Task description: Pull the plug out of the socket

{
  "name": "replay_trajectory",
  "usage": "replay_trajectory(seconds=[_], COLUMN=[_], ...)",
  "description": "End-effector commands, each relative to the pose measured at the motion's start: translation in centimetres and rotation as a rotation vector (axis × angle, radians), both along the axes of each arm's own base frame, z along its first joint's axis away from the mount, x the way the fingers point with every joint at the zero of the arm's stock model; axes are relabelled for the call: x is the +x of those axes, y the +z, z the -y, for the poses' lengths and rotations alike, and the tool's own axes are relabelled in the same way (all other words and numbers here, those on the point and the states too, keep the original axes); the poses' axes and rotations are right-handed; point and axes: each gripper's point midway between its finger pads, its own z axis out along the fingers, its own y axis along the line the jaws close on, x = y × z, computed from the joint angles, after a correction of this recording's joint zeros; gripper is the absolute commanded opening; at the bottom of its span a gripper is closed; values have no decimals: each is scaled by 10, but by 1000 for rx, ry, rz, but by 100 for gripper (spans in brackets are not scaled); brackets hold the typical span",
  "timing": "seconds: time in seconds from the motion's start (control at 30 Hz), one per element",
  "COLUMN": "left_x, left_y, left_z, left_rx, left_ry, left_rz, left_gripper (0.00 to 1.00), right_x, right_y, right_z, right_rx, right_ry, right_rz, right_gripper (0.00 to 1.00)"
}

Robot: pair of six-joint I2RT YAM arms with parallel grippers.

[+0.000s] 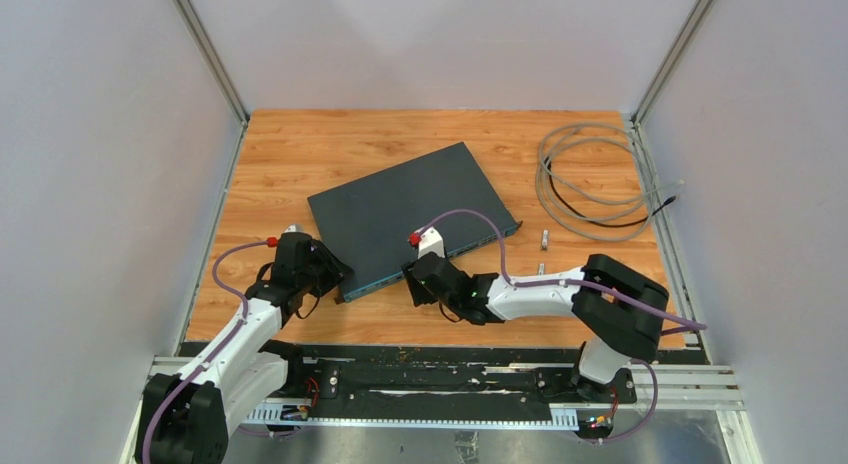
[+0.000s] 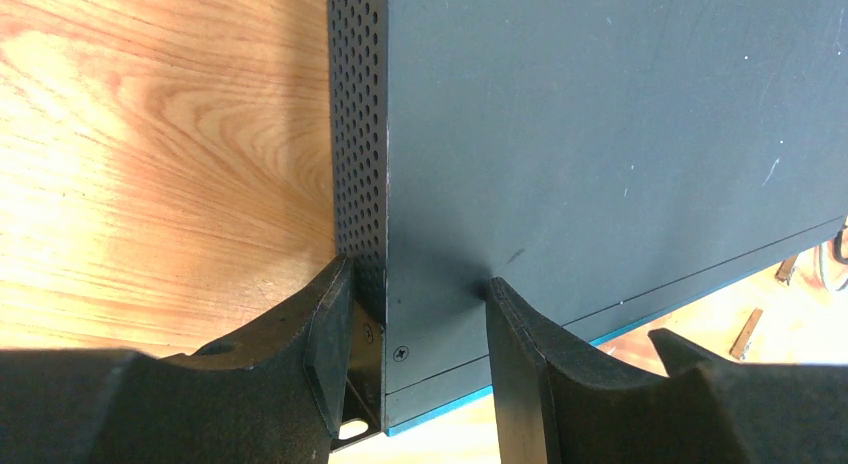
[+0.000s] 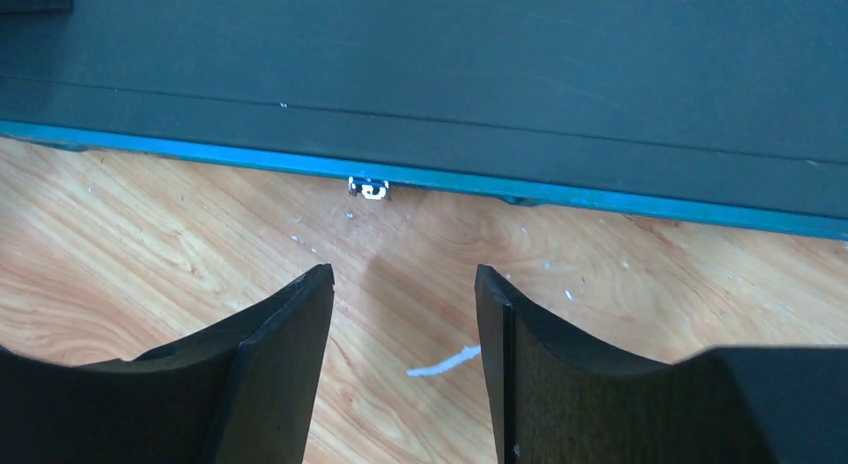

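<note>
1. The desk (image 1: 280, 164) is boxed in by pale walls (image 1: 100, 134) at 9, 12 and 3 o'clock. Bare wood lies at 9 o'clock of the switch (image 1: 410, 209) and in a narrow strip along its front edge.
2. A grey cable coil (image 1: 590, 179) fills the 2 o'clock corner. Two small loose connectors (image 1: 545, 239) lie just beside the switch's right front corner.
3. The switch lies flat, its long axis running from 8 to 2 o'clock and its teal front face turned toward 5 o'clock.
4. The plug (image 3: 368, 188) sits in that front face, a small pale clip jutting toward the near edge.
5. The left pincer (image 1: 335, 274) is clamped on the switch's near-left corner, one finger (image 2: 330, 334) against the perforated side.
6. The right pincer (image 3: 400, 284) is spread wide with bare wood between its fingers. The plug is at 11 o'clock of the gap, apart from both fingers.
</note>
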Motion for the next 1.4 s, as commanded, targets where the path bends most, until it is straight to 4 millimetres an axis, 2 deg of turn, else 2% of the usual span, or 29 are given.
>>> replay_trajectory(seconds=[0.0,0.3,0.63,1.13,1.23,1.37], left_x=[-26,-26,-27,-26,-26,-25], left_y=[-37,-37,-37,-37,-37,-36], left_z=[-4,-4,-3,-2,-2,-2], left_rx=[37,34,33,30,30,30], left_ry=[-16,-21,-28,-32,-32,-33], left_rz=[-121,-119,-120,-115,-115,-114], left_gripper=[42,42,41,41,41,41], right_x=[7,19,23,26,27,27], right_y=[6,-2,-4,21,21,18], right_z=[-22,-38,-50,-51,-52,-54], right_rx=[44,58,77,85,80,72], right_ry=[-3,-46,-57,-87,-83,-75], right_rz=[31,53,76,140,144,142], right_gripper=[57,49,43,39,33,12])
